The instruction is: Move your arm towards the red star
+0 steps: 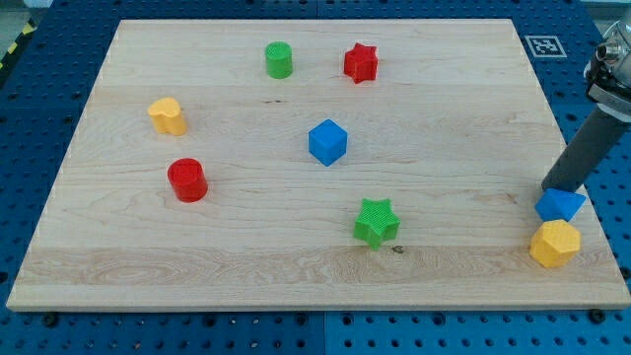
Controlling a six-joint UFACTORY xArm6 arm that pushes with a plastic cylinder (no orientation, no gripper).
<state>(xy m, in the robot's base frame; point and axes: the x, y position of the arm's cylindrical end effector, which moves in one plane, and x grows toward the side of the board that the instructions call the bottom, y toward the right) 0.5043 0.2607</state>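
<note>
Now my tip (548,187) touches the blue block (560,205) on the wooden board (246,247); no hand.

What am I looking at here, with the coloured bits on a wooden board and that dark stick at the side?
There is one picture, from a camera looking down at a slant; where it is mounted is not recorded. The dark stick is a robot arm's rod. It holds nothing: it only pushes things with my tip, now at the view's right edge, touching or just above the blue block, with a yellow block below that. On the wooden board lie more small blocks: a red star and green cylinder near the top, a blue cube in the middle, a green star lower down, and a yellow block and red cylinder at left.
</note>
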